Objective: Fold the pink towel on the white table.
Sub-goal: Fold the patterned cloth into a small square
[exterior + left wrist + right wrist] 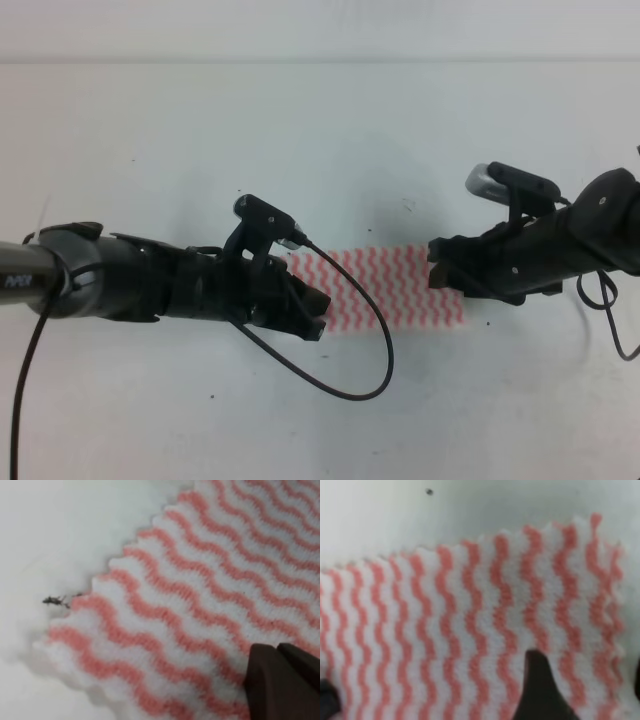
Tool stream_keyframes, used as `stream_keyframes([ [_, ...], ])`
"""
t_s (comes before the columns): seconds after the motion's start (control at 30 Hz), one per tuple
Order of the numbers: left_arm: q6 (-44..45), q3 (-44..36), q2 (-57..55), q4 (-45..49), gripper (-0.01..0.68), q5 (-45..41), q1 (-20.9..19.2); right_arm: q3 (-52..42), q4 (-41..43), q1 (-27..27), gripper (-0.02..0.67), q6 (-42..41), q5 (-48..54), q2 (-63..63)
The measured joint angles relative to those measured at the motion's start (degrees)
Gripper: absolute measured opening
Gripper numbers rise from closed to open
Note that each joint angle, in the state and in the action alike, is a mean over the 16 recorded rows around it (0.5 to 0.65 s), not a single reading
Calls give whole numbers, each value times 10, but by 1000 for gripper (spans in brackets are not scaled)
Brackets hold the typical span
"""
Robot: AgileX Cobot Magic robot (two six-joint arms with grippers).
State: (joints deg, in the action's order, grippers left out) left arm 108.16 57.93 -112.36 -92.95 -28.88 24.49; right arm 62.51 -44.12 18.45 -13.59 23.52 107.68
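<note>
- white table surface (320,130): flat base for folding.
- pink towel (395,285): lies mid-surface as a narrow strip between both arms, seemingly already folded once.
- left gripper (312,305), right gripper (438,268): one at each end, ready to lift; opening unclear, no visible grasp.

only faint white lettering on the left arm (60,280), too blurred to read.

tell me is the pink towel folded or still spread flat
Cannot tell for sure. The pink towel lies flat on the white table as a narrow strip between both grippers, which suggests a fold, but no layered edge shows.
</note>
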Motion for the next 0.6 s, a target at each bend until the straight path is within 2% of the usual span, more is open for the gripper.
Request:
stream_keyframes([
  [0.6, 0, 0, 0, 0, 0, -1, 0, 8, -13, -1, 32, -1, 37, 29],
])
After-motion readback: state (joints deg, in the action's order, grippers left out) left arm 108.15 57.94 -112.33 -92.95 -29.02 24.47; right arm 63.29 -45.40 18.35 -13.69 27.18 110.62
